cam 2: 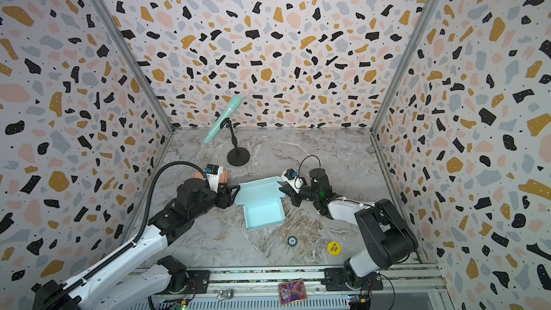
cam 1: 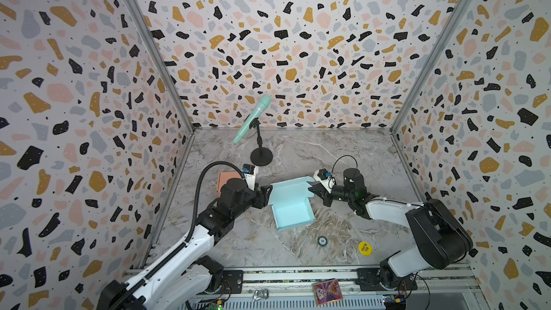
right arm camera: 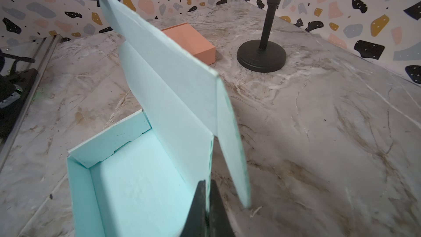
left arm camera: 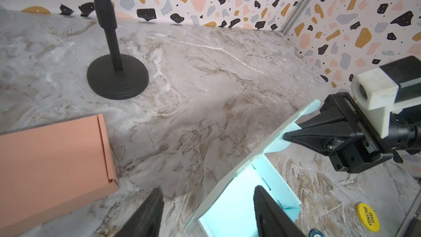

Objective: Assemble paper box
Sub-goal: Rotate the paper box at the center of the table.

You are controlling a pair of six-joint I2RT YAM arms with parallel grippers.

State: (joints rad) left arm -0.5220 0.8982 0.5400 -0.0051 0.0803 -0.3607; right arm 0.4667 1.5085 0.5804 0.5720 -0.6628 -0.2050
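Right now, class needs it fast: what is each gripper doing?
Left gripper: open, straddling the lid's edge on the light blue paper box, not gripping.
Right gripper: shut on the lid's side flap.

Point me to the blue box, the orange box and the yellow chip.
blue box [cam 1: 291, 212]: top view, tray floor.
orange box [left arm camera: 50, 156]: left wrist view, top face.
yellow chip [cam 1: 365, 247]: top view, middle of its face.
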